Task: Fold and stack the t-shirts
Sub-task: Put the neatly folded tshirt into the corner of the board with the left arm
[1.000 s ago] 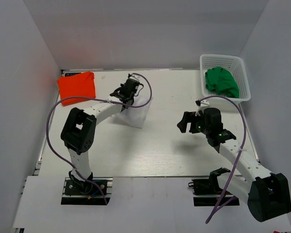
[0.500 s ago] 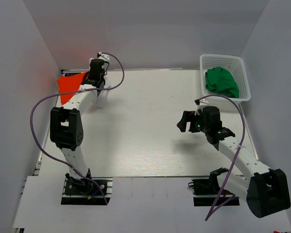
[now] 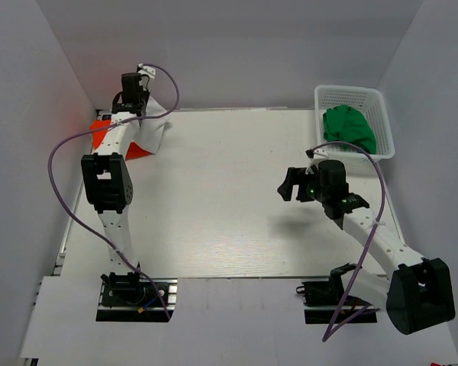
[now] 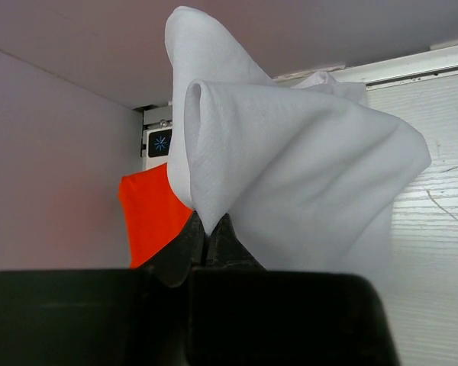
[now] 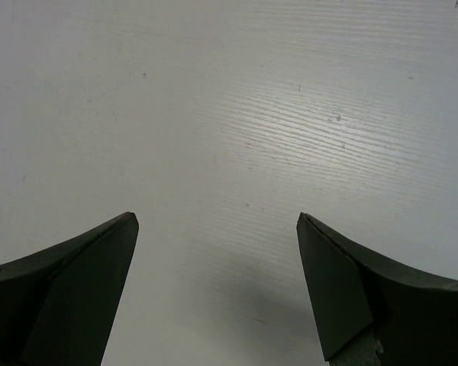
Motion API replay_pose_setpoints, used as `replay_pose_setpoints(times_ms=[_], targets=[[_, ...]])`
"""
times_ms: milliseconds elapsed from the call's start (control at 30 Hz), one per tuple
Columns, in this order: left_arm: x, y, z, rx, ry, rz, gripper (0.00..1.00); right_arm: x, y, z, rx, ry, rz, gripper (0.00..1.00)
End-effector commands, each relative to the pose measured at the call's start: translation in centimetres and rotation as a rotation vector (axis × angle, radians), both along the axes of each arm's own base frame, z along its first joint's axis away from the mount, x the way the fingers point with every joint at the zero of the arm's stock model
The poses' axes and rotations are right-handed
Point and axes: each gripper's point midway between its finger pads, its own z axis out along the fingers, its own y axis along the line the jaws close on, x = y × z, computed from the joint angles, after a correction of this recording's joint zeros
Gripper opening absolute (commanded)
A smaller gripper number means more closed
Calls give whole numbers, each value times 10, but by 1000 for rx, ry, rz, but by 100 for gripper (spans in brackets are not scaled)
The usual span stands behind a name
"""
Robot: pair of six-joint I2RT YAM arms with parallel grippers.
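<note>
Since the left arm has swung from the middle of the worktop (image 3: 237, 221) to its far left corner within the last second, the white t-shirt (image 4: 290, 160) now hangs above the orange t-shirt (image 3: 111, 137) instead of lying well to its right. That suggests the white one is about to be laid on the orange one, which would make the first layer of the stack; the cloth looks bunched rather than neatly squared, so it may need tidying once down.

The left end effector (image 4: 211, 238) is pinched fully shut on a fold of the white t-shirt, the cloth billowing out above and to the right of the fingers, with the orange t-shirt showing just beyond it on the left.

The right end effector (image 5: 214, 290) has barely moved; it hovers over bare worktop well to the right of the orange t-shirt, jaws spread wide and holding nothing. The green t-shirt (image 3: 349, 128) lies unfolded in the white basket (image 3: 385, 130), far right of the orange one.
</note>
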Motion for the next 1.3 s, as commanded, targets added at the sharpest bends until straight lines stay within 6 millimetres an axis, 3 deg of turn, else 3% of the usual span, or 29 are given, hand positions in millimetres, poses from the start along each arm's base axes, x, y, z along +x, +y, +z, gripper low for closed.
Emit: replay_pose_setpoints(times_ms=[0, 133, 500, 633, 700, 767, 800, 833, 867, 933, 1067, 1167, 1233, 1267], targets=[[1, 15, 40, -22, -65, -11, 0, 14, 4, 22, 15, -45, 2, 90], [-3, 38, 38, -42, -62, 30, 0, 19, 7, 21, 15, -34, 8, 90], [-7, 101, -37, -54, 41, 170, 0, 28, 16, 15, 26, 14, 30, 90], [-6, 113, -49, -70, 59, 207, 0, 32, 18, 15, 29, 24, 28, 90], [-11, 129, -52, -80, 58, 268, 0, 33, 19, 14, 32, 29, 29, 90], [-14, 136, -61, -79, 65, 326, 18, 31, 20, 12, 32, 37, 36, 90], [-18, 150, -54, -72, 43, 405, 46, 31, 20, 12, 35, 44, 33, 90], [-25, 156, -61, -78, 78, 436, 76, 30, 20, 11, 36, 49, 35, 90], [-23, 159, -53, -86, 54, 464, 100, 29, 20, 13, 35, 45, 39, 90], [-33, 177, -48, -117, 15, 592, 100, 29, 20, 13, 37, 39, 42, 90], [-48, 182, -22, -185, -28, 692, 100, 22, 19, 17, 41, 18, 51, 90], [-54, 167, 12, -287, -83, 666, 100, 17, 17, 18, 41, 5, 54, 90], [-52, 143, 28, -373, -89, 578, 100, 14, 16, 19, 44, -6, 49, 90], [-56, 119, 45, -441, -105, 512, 100, 13, 16, 19, 51, -7, 46, 90]])
